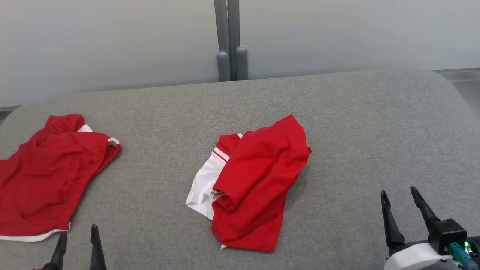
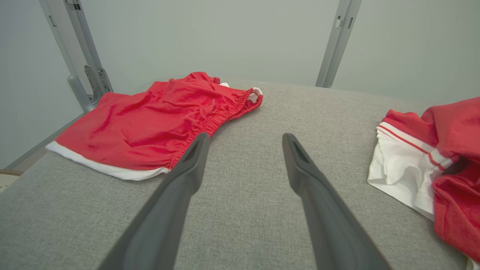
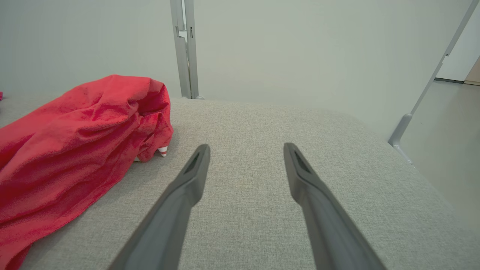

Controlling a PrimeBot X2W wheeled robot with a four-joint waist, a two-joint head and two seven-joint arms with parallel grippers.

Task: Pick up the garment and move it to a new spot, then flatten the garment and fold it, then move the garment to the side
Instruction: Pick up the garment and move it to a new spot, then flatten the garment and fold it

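A grey fabric-covered table (image 1: 356, 120) stands before a pale wall with a grey post (image 1: 231, 41) behind it. The garment (image 1: 258, 180), red with a white part and striped trim, lies crumpled near the middle of the table, folded over itself in several layers. It is probably the piece for the task, since no part of it is flattened yet. Well apart, at the left, lie the shorts (image 1: 48, 176), also red, with an elastic waistband and a white hem, spread rather flat. The left gripper (image 1: 78, 230) hangs at the near edge between the two pieces, its fingers spread wide and holding nothing. The right gripper (image 1: 398, 191) is at the near right, not far from the garment, also spread and empty. The risk from here is that a pinch on the top fold takes only one layer, so that the bundle unrolls or slips during the lift. A reach too far to the left could catch the shorts instead.
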